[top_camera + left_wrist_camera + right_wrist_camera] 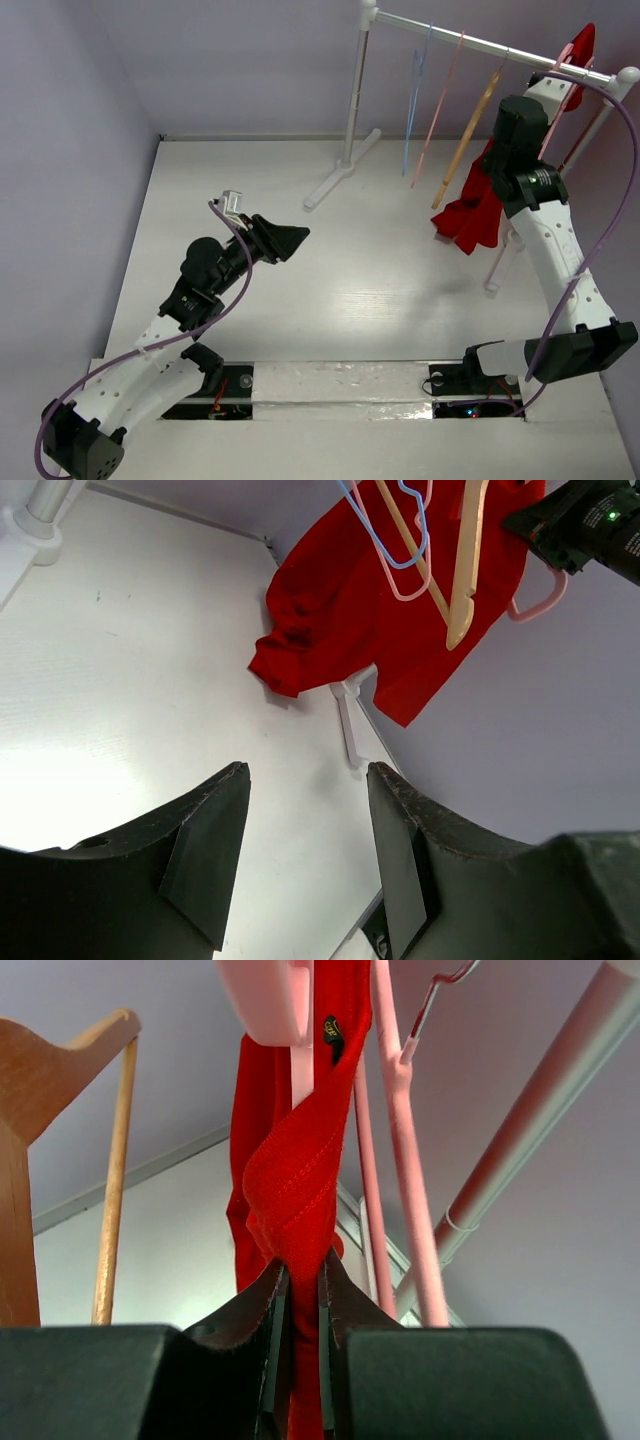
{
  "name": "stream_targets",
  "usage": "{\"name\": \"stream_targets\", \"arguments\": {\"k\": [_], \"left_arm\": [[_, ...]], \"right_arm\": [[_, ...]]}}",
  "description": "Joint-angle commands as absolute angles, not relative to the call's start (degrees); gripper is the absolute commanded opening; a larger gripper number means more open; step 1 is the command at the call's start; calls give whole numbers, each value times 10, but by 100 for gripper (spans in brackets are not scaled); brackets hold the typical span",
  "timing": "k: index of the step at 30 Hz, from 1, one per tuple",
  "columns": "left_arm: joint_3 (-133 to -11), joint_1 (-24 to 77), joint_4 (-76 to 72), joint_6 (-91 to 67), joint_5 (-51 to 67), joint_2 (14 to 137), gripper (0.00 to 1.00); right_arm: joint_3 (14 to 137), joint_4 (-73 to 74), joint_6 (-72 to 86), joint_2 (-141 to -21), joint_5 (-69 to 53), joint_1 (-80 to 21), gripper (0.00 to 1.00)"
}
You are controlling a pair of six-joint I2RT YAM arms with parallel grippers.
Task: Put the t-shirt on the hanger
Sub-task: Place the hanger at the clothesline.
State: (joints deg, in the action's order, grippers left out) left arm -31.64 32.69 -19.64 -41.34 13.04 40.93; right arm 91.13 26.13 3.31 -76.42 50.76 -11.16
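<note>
The t-shirt hangs from the rack at the far right corner of the bench. Its upper end is bunched by the rail's right tip, and the rest droops towards the bench beside the rack's right foot. Whether the lowest fold touches the bench is not clear.

The right arm reaches up to that end of the rail. In the right wrist view the right claw is clamped shut on a narrow folded band of the t-shirt. The red cloth rises straight out from between the two fingers and twists once just above them. The hanger stands directly above and just right of the claw, its pale pink bars running alongside the band. One pink bar shows between the red folds near the top. How far the shirt sits on the hanger cannot be told from here.

Along the rail towards the far middle of the bench hang an orange-tan hanger, another pink one and a light-blue hanger, all to the left of the shirt.

The left claw hovers over the middle of the bench, nearer the left edge and well apart from the shirt. Its fingers are spread with nothing between them, pointing towards the red cloth at the far right corner.
</note>
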Motion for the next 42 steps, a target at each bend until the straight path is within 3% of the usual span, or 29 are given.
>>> {"name": "stream_targets", "arguments": {"k": [1, 17, 35, 42], "left_arm": [[-347, 330, -207, -405, 127, 406, 47], [-351, 330, -217, -407, 128, 417, 47], [-364, 330, -222, -403, 133, 428, 47], [-360, 330, -217, -399, 127, 424, 47]], "right_arm": [[918, 207, 47, -756, 469, -93, 0], [840, 190, 85, -745, 433, -82, 0], [930, 186, 34, -778, 422, -57, 0], [889, 186, 59, -781, 409, -51, 0]]}}
